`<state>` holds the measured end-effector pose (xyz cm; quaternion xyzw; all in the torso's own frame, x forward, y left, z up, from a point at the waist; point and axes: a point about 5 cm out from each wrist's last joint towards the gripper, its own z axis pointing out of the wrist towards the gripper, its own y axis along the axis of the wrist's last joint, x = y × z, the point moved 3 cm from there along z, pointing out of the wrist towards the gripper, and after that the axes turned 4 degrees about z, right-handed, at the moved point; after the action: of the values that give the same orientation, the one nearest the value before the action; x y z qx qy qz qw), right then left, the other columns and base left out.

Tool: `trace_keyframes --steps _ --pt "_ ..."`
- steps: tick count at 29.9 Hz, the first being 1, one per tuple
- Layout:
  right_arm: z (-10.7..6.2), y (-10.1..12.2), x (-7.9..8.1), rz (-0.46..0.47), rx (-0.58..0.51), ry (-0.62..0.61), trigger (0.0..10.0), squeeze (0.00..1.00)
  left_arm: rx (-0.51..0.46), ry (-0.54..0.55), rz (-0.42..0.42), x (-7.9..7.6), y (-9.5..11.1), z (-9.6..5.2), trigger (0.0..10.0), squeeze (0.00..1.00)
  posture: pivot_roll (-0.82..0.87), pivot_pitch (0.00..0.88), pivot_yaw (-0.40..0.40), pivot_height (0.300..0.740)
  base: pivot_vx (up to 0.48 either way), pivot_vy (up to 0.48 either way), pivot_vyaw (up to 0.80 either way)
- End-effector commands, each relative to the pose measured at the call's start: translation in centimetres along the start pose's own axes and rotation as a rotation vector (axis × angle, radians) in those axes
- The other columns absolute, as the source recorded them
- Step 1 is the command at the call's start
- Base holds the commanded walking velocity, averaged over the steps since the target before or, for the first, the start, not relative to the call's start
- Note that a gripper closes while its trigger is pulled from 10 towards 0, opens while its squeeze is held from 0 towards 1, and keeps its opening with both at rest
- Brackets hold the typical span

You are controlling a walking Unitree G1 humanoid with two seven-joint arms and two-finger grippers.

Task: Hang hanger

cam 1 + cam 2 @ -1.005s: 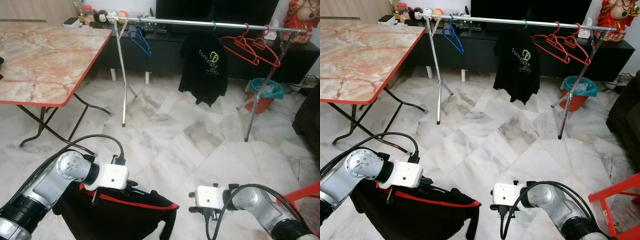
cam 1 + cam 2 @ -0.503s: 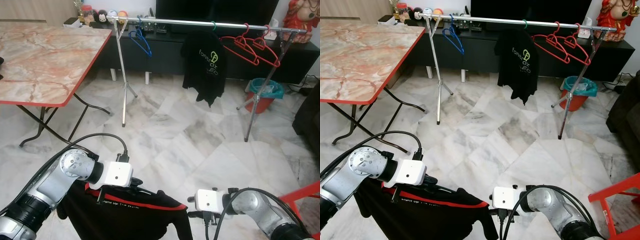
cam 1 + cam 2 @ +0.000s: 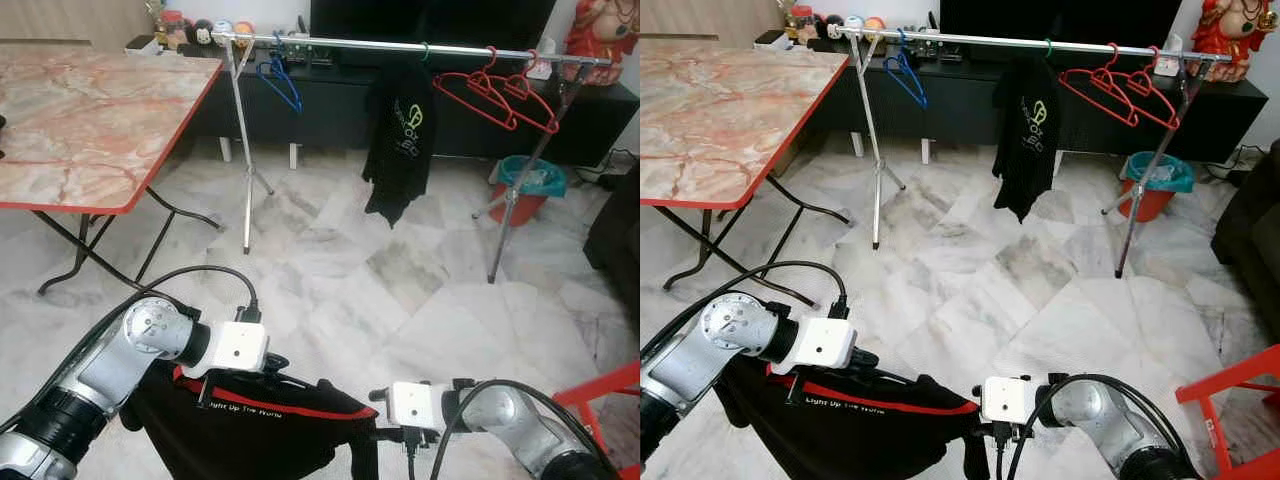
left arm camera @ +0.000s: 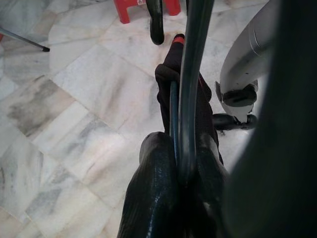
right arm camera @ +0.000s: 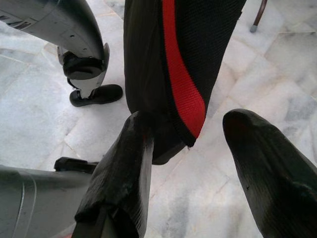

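Note:
A black shirt with a red stripe [image 3: 250, 430] hangs low over the floor from a dark hanger [image 4: 190, 89]. My left gripper [image 4: 178, 168] is shut on that hanger, with black cloth bunched around its fingers. Beside the shirt's right edge my right gripper [image 5: 190, 129] stands open, and the red-striped sleeve [image 5: 183, 84] hangs just in front of its fingertips, close to one finger [image 5: 129, 148]. The silver clothes rail [image 3: 400, 46] stands across the room. It carries a blue hanger [image 3: 282, 82], a black printed shirt [image 3: 400, 140] and red hangers [image 3: 500, 95].
A marble-topped folding table [image 3: 90, 120] stands on the left, its legs reaching onto the floor. A red and teal bucket [image 3: 530, 185] sits by the rail's right leg. A red stool [image 3: 610, 390] is at the right edge. Pale marble floor lies between me and the rail.
The held shirt has spread to the right and now reaches my right gripper, which has shifted slightly left. The black shirt on the rail has turned partly sideways.

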<state>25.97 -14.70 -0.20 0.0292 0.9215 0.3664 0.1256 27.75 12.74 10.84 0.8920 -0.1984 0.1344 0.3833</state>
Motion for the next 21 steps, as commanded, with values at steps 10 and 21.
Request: trace_keyframes --steps 10,21 --pt "0.30 -0.35 0.13 0.004 0.013 -0.003 10.0 0.00 -0.020 0.029 0.047 1.04 1.21 -0.45 10.0 0.00 0.04 0.044 -0.039 0.740 0.000 0.000 0.00" --pt "0.54 -0.22 0.16 0.014 0.009 -0.009 0.0 0.00 -0.024 0.028 0.048 1.04 1.33 -0.38 10.0 0.00 0.04 0.044 -0.037 0.740 0.000 0.000 0.00"
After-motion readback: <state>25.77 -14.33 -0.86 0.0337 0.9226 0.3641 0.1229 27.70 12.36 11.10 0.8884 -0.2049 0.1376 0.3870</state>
